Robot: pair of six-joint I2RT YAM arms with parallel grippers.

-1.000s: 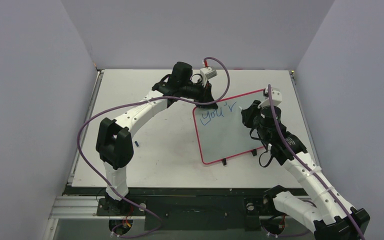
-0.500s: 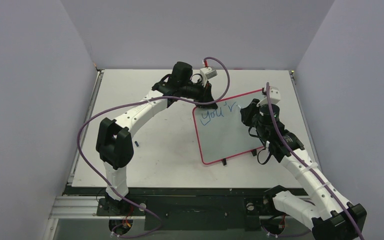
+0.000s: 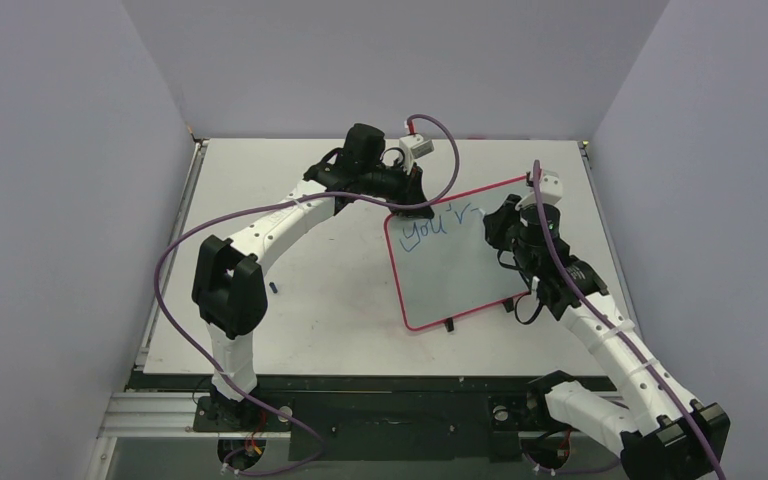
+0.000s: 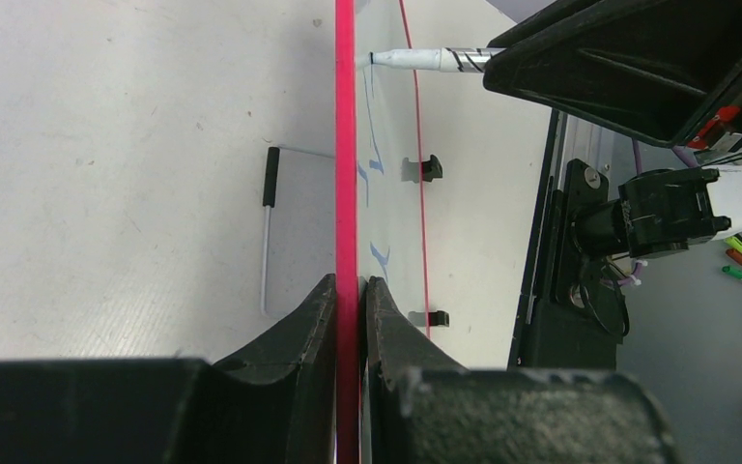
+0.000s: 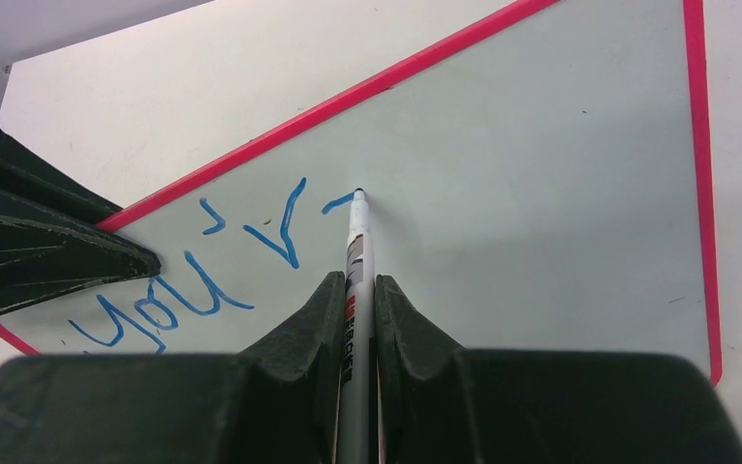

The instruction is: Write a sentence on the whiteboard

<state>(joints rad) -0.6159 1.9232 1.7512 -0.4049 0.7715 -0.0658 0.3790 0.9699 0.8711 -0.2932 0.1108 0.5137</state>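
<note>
The whiteboard (image 3: 450, 270), white with a thin pink frame, stands tilted on the table right of centre. My left gripper (image 3: 407, 196) is shut on its upper left edge; in the left wrist view the fingers (image 4: 351, 282) pinch the pink frame (image 4: 345, 145). My right gripper (image 5: 355, 280) is shut on a white pen (image 5: 358, 242), whose tip touches the board. The sentence (image 5: 193, 280) is blue lettering reading "you'r", with a short dash at the pen tip. The top view shows the lettering (image 3: 438, 225) along the board's upper edge, with the right gripper (image 3: 497, 222) beside it.
Two black feet (image 3: 448, 324) (image 3: 509, 306) prop the board's near edge. A small blue piece (image 3: 276, 289) lies on the table by the left arm. A thin wire stand with a black tip (image 4: 269, 193) sits behind the board. Grey walls close three sides.
The right gripper has shifted slightly right along the board's upper edge, and a short blue dash has appeared after the "r". The left arm and the board have not moved.
</note>
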